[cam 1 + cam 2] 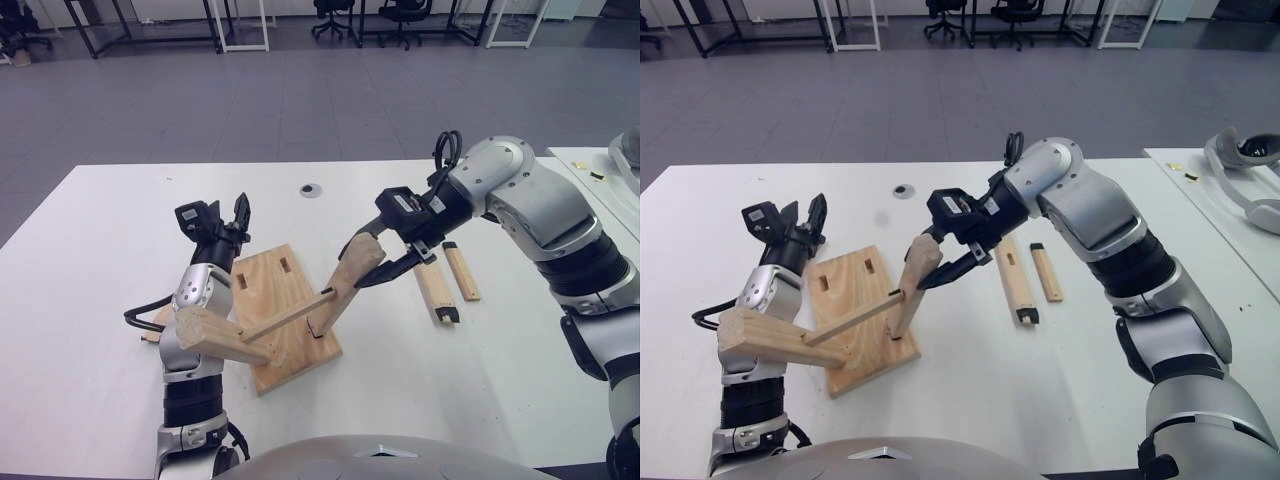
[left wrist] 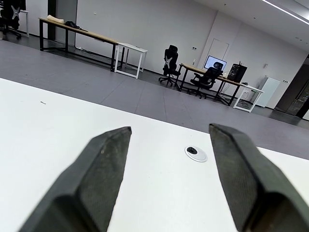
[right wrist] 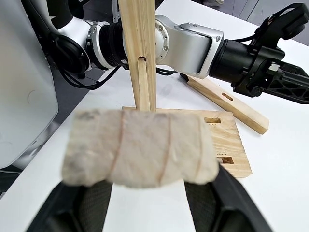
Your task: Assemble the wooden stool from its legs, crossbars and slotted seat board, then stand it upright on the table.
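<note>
Nearest us, on the left of the white worktop, a thick wooden leg lies slantwise in front of the left forearm. We cannot tell whether it touches the arm. A thin crossbar runs from this leg up and to the right, above the slotted seat board, and joins a second leg. The seat board lies flat, turned at an angle, and we see two slots near its far end. The second leg stands tilted, its lower end at the board's right edge.

Its upper end is clamped between the fingers of the right end effector, which comes in from the right. From the right wrist we see the blunt end of that leg gripped between the two dark fingers.

Left of the board, a further slotted leg lies on the worktop under the left arm. Right of the held leg, two loose wooden pieces lie side by side, close but apart.

Farther off, the left end effector hangs just beyond the board's far left corner, partly open and holding nothing, pointing away from us. Beyond it a round grommet sits in the worktop. Office chairs stand on the grey floor at the far side of the room.
</note>
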Action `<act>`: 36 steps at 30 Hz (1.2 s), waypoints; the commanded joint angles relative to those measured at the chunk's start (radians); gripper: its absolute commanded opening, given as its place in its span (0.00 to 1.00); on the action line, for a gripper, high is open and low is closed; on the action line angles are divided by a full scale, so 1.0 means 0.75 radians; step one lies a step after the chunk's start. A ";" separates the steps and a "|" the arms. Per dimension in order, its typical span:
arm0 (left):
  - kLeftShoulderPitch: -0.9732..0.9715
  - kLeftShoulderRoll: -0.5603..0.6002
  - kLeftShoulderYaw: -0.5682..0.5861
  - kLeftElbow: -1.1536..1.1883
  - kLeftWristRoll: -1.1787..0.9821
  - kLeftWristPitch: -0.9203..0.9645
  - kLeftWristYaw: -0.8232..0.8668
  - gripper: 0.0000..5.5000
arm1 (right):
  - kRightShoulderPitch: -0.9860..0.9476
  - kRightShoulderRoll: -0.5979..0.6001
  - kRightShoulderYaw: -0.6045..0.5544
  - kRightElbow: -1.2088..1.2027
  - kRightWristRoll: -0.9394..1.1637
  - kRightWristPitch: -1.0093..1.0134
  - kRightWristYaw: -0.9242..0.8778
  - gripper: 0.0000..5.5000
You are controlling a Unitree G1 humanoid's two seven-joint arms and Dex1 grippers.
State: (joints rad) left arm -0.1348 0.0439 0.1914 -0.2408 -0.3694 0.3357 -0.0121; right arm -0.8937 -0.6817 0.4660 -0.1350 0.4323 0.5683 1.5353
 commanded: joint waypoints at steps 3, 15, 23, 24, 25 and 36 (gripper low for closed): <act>-0.005 -0.012 -0.015 0.001 0.019 -0.005 0.003 0.53 | 0.255 0.071 0.122 0.011 -0.063 0.070 -0.133 0.38; -0.014 -0.025 -0.006 0.030 0.024 -0.036 -0.016 0.53 | 0.252 0.072 0.072 0.013 0.023 0.224 -0.194 0.47; -0.011 -0.033 0.003 0.030 0.030 -0.048 -0.007 0.53 | 0.257 0.038 0.071 0.072 -0.082 0.059 -0.153 0.77; -0.012 -0.034 0.004 0.031 0.030 -0.050 -0.006 0.53 | 0.246 0.039 0.064 0.100 -0.106 0.030 -0.151 0.81; -0.014 -0.035 0.006 0.032 0.030 -0.051 -0.004 0.53 | 0.229 0.036 0.056 0.132 -0.130 -0.005 -0.144 0.84; 0.003 -0.051 0.003 0.024 0.046 -0.065 0.013 0.53 | -0.431 0.163 -0.248 0.733 -0.283 -0.260 -0.288 0.85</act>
State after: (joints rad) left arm -0.1321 0.0045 0.1989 -0.2185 -0.3430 0.2909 -0.0113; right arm -1.1627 -0.5936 0.3223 0.4566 0.1785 0.3043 1.3413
